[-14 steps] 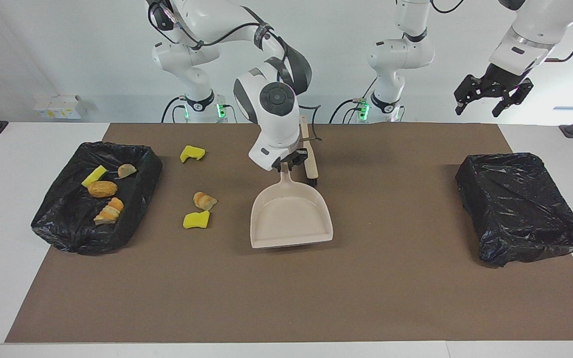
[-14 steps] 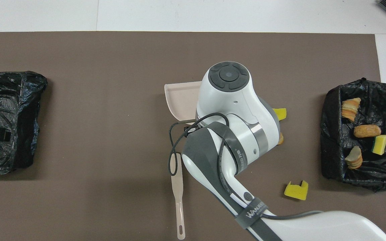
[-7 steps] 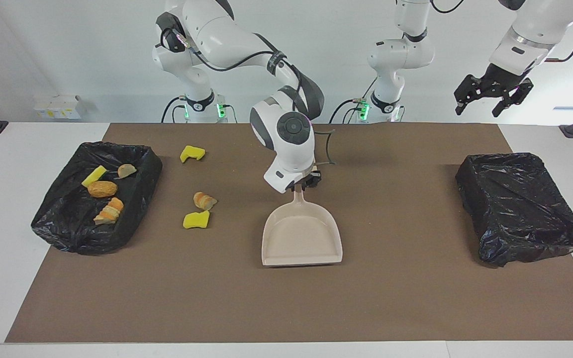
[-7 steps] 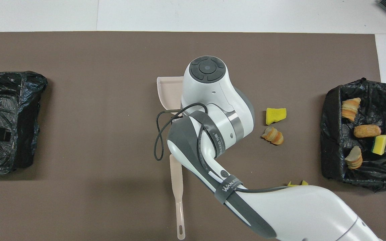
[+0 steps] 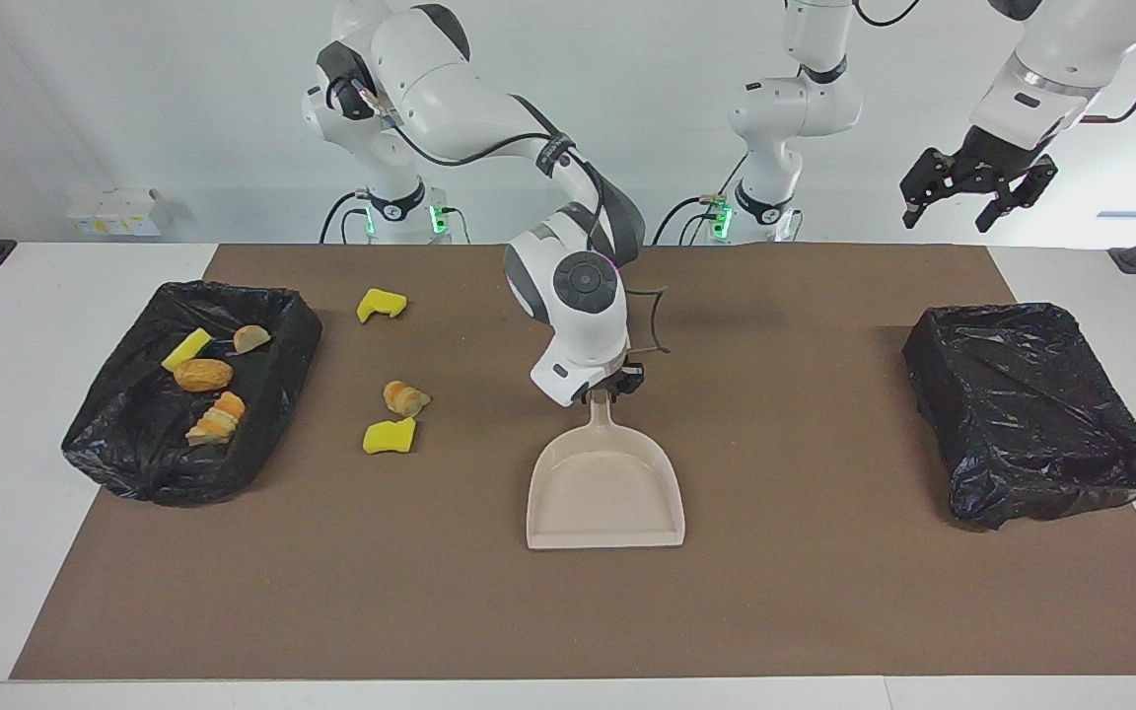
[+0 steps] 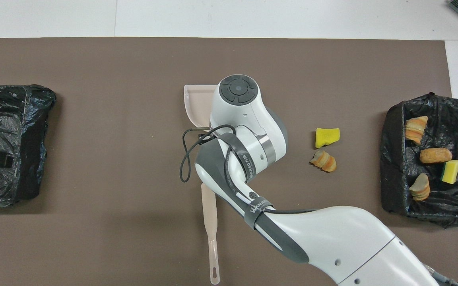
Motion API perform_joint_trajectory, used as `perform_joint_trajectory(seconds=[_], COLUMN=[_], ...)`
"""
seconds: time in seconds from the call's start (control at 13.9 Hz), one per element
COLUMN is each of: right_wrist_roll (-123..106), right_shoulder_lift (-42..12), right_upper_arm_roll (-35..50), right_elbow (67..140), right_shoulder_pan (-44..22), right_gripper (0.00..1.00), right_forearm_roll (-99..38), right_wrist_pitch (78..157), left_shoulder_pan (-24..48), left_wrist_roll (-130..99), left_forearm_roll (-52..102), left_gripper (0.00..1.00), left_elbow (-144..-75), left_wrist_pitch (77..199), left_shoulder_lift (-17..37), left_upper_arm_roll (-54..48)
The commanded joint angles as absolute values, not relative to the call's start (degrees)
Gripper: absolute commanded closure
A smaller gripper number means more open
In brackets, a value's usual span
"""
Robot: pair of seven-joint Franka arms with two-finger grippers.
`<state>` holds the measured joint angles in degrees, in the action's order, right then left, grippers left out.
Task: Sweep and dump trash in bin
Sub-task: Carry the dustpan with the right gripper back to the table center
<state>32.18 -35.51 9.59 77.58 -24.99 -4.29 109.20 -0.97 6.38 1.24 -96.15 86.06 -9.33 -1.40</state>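
My right gripper [image 5: 610,387] is opening at the handle of the beige dustpan [image 5: 605,488], which is empty at mid-table with its mouth facing away from the robots. In the overhead view only one side of the dustpan [image 6: 196,104] shows beside the arm. On the mat toward the right arm's end lie loose trash pieces: a yellow sponge [image 5: 381,304], a bread chunk [image 5: 405,397] and another yellow sponge [image 5: 389,435]. The black-lined bin [image 5: 272,375] at that end holds several sponge and bread pieces. My left gripper [image 5: 953,209] waits open, high over the left arm's end.
A second black-lined bin [image 5: 1031,409] sits empty at the left arm's end. A beige brush [image 6: 210,222] lies on the mat nearer to the robots than the dustpan, hidden by the right arm in the facing view.
My right gripper has carried the dustpan farther from the robots and slightly toward the left arm's end. The brush is now hidden in the facing view. The left arm has not moved.
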Motion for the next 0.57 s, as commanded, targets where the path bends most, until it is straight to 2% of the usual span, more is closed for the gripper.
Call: perform_joint_trajectory(seconds=[0.0, 0.29, 0.5], right_wrist_roll=[33.05, 33.05, 34.18], right_shoulder_lift=[-31.48, -26.29, -21.11], right_upper_arm_roll=[9.93, 9.93, 9.93], right_elbow=[78.22, 80.67, 86.81], right_shoulder_pan=[-24.79, -22.42, -22.76], right_gripper=[0.00, 0.00, 0.00], right_forearm_roll=[-3.69, -4.39, -4.57], right_wrist_pitch=[109.16, 103.73, 101.95], left_shoulder_pan=[-1.41, -1.32, -1.41], left_wrist_roll=[6.24, 6.24, 6.24], left_forearm_roll=[0.18, 0.18, 0.18], left_gripper=[0.00, 0.00, 0.00], left_elbow=[-95.62, -95.62, -95.62], left_wrist_pitch=[85.61, 85.61, 85.61], left_shoulder_lift=[-9.49, -9.49, -9.49], left_upper_arm_roll=[-1.76, -1.76, -1.76])
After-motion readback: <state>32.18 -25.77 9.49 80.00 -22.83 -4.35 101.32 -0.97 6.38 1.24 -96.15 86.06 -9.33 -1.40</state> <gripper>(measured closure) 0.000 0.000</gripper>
